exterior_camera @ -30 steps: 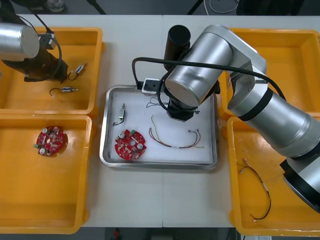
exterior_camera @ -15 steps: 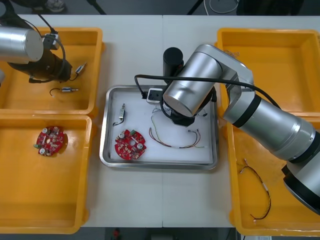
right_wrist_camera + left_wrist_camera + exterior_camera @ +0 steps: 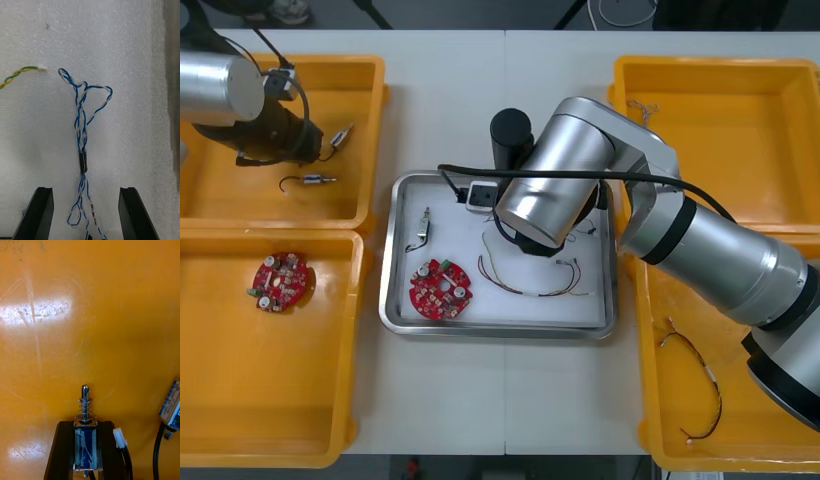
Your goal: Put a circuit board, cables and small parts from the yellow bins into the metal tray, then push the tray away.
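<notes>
Right gripper (image 3: 85,191) wide over the metal tray (image 3: 387,270); left gripper (image 3: 86,423) clamped on a small metal part (image 3: 85,408).
Front view: right arm over the tray's far edge, red circuit board (image 3: 441,290) at its near-left corner, left arm over the far-left yellow bin (image 3: 240,200). Right wrist view: blue and white cable (image 3: 83,123) lies loose on the white floor between the spread fingers. Left wrist view: the part's sprung pin juts past the fingertips.

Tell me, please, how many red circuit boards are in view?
2. One circuit board lies in the metal tray, near left; a second circuit board lies in the near yellow bin on the robot's left. The right arm may hide others.
</notes>
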Available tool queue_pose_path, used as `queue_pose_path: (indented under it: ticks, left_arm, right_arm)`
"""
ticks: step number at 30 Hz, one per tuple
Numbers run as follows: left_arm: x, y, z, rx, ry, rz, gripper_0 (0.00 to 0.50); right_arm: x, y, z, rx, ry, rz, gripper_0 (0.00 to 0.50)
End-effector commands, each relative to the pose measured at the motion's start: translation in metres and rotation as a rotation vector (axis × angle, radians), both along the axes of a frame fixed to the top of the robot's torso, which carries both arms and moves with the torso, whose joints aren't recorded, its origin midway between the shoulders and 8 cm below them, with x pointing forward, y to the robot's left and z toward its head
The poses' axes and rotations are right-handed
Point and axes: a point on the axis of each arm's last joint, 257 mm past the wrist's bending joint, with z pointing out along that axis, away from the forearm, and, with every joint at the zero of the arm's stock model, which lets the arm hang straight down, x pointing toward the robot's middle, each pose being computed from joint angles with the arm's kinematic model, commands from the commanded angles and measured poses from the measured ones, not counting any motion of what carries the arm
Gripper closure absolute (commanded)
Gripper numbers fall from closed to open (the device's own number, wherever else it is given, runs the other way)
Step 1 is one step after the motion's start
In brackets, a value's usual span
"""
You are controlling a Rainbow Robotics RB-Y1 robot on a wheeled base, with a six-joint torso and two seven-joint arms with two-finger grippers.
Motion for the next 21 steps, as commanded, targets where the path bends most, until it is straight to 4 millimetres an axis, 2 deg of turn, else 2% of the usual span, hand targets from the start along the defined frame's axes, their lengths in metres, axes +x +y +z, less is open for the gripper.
queue_pose_path:
  ticks: [1, 7, 11, 17, 19, 21]
  left_arm:
    - [0.000, 0.003, 0.041, 0.035, -0.020, -0.070, 0.500]
    - [-0.014, 0.010, 0.070, 0.021, 0.000, -0.053, 0.500]
    - [-0.027, 0.010, 0.087, 0.029, 0.019, -0.052, 0.500]
    - [-0.049, 0.001, 0.109, 0.013, 0.052, -0.029, 0.500]
    - [-0.055, -0.004, 0.115, 0.019, 0.058, -0.017, 0.500]
    - [-0.064, -0.014, 0.121, 0.031, 0.071, -0.013, 0.500]
  right_arm:
    - [-0.014, 0.028, 0.038, 0.028, -0.055, 0.034, 0.000]
    - [-0.041, 0.018, 0.055, 0.040, -0.031, 0.015, 0.000]
    - [-0.060, 0.000, 0.066, 0.049, -0.009, -0.012, 0.000]
    - [-0.068, 0.003, 0.100, 0.164, -0.078, 0.008, 0.000]
    - [-0.072, 0.000, 0.107, 0.199, -0.087, 0.008, 0.000]
    - [-0.074, -0.011, 0.119, 0.244, -0.104, -0.008, 0.000]
